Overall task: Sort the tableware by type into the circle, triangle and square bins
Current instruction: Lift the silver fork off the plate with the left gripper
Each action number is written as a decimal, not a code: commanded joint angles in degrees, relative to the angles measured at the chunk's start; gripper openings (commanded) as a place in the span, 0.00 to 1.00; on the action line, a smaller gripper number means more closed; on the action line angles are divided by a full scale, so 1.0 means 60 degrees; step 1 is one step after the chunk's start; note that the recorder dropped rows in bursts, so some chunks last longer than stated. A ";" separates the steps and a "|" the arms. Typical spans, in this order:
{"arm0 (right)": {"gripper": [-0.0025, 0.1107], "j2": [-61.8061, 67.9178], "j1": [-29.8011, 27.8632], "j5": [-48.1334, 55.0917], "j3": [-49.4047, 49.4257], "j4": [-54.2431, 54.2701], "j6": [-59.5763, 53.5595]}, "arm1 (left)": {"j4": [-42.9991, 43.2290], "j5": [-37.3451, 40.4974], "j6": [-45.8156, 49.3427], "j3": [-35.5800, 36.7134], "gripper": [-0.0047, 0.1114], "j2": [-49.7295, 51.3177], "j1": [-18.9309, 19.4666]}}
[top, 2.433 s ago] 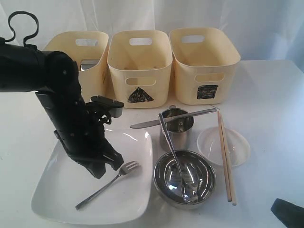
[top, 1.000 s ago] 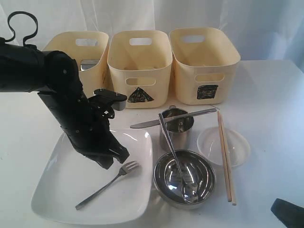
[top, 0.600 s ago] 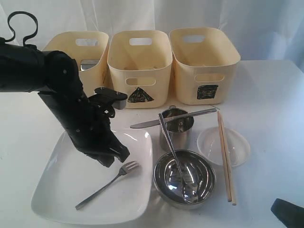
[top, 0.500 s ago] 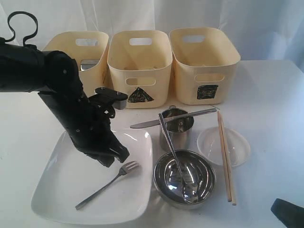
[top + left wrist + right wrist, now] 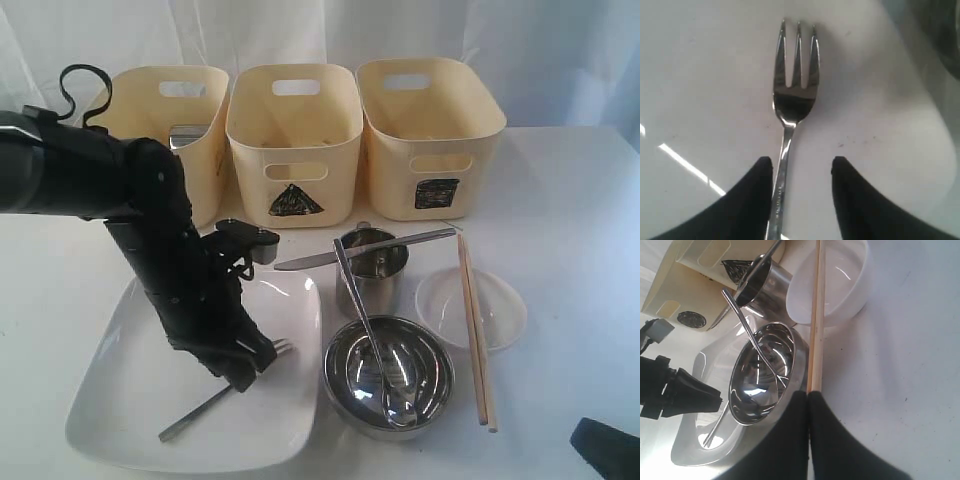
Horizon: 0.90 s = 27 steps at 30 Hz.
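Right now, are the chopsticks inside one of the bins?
No, the wooden chopsticks lie out in the open across the clear round dish.

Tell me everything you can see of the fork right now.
The fork is shiny steel, with three tines and a slim handle. It lies flat on the white square plate. Its handle runs between the open jaws of the left gripper, closer to one of them; whether that jaw touches it cannot be told. Nothing else touches the fork.
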 commanded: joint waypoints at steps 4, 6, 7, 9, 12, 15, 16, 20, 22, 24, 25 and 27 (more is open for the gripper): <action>0.02 -0.0063 0.0037 -0.0050 0.0050 -0.0050 0.0006 | -0.0432 -0.0181 0.0128 -0.0030 0.51 0.0099 -0.0041; 0.02 -0.0063 0.0037 -0.0050 0.0050 -0.0050 0.0006 | -0.0432 -0.0224 0.0129 -0.0030 0.51 0.0275 -0.0041; 0.02 -0.0063 0.0037 -0.0050 0.0050 -0.0050 0.0006 | -0.0432 -0.0224 0.0129 -0.0030 0.51 0.0318 -0.0041; 0.02 -0.0063 0.0037 -0.0050 0.0050 -0.0050 0.0006 | -0.0478 -0.0296 0.0231 -0.0030 0.51 0.0408 -0.0041; 0.02 -0.0063 0.0037 -0.0050 0.0050 -0.0050 0.0006 | -0.0541 -0.0447 0.0405 -0.0030 0.51 0.0478 -0.0041; 0.02 -0.0063 0.0037 -0.0050 0.0050 -0.0050 0.0006 | -0.0541 -0.0467 0.0405 -0.0030 0.49 0.0538 -0.0041; 0.02 -0.0063 0.0037 -0.0050 0.0050 -0.0050 0.0006 | -0.0541 -0.0467 0.0405 -0.0030 0.46 0.0558 -0.0041; 0.02 -0.0063 0.0037 -0.0050 0.0050 -0.0050 0.0006 | -0.0541 -0.0467 0.0405 -0.0030 0.34 0.0615 -0.0041; 0.02 -0.0063 0.0037 -0.0050 0.0050 -0.0050 0.0006 | -0.0541 -0.0486 0.0405 -0.0030 0.28 0.0615 -0.0041; 0.02 -0.0063 0.0037 -0.0050 0.0050 -0.0050 0.0006 | -0.0541 -0.0533 0.0405 -0.0030 0.23 0.0615 -0.0041; 0.02 -0.0063 0.0037 -0.0050 0.0050 -0.0050 0.0006 | -0.0541 -0.0533 0.0405 -0.0030 0.19 0.0615 -0.0041; 0.02 -0.0063 0.0037 -0.0050 0.0050 -0.0050 0.0006 | -0.0541 -0.0533 0.0421 -0.0030 0.10 0.0615 -0.0041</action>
